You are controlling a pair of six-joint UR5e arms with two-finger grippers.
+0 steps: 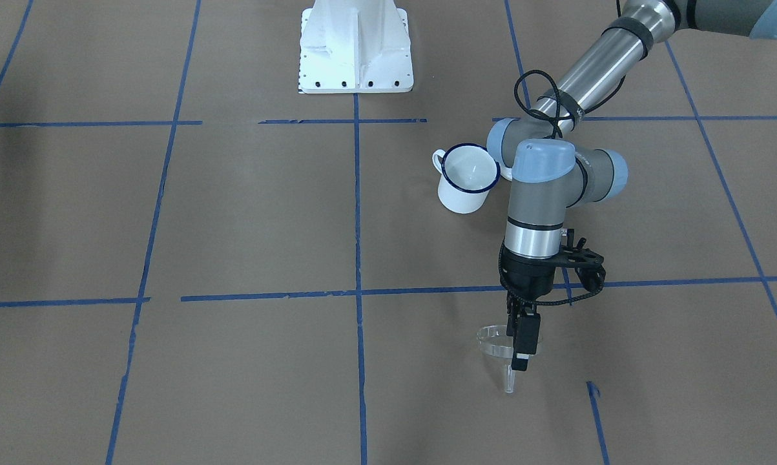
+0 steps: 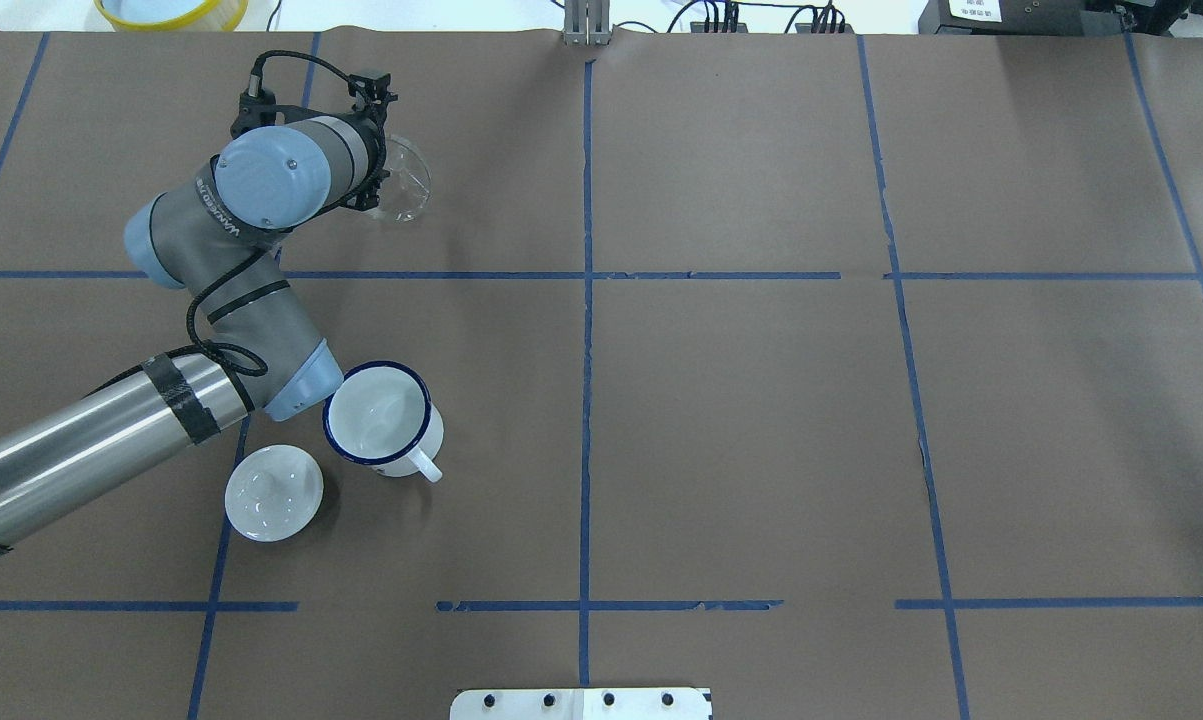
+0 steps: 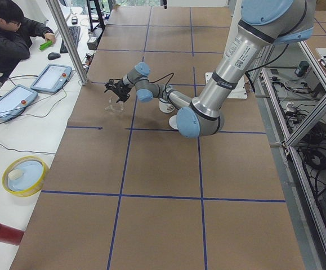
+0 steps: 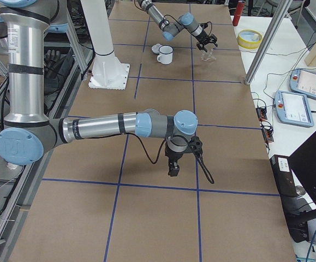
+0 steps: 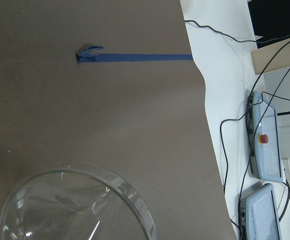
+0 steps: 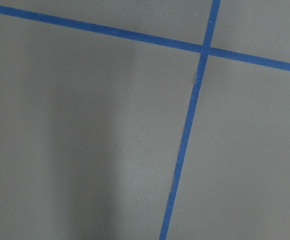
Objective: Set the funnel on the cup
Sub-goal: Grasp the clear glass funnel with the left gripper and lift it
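Observation:
The clear funnel point(image 1: 493, 343) is at my left gripper point(image 1: 520, 352), which is still open and about to close on its rim just above the table, far from the robot base. The funnel also shows in the overhead view point(image 2: 407, 181) and fills the bottom of the left wrist view point(image 5: 74, 200). The white cup point(image 1: 467, 178) with a dark blue rim stands upright and empty nearer the base point(image 2: 382, 415), beside my left arm's elbow. My right gripper point(image 4: 174, 166) shows only in the exterior right view, over bare table; I cannot tell whether it is open or shut.
A round white lid with a knob point(image 2: 274, 492) lies next to the cup. A yellow bowl point(image 2: 171, 10) sits beyond the table's far edge. The white robot base point(image 1: 356, 48) stands at the middle of one edge of the table. An operator point(image 3: 10, 34) sits at a side desk.

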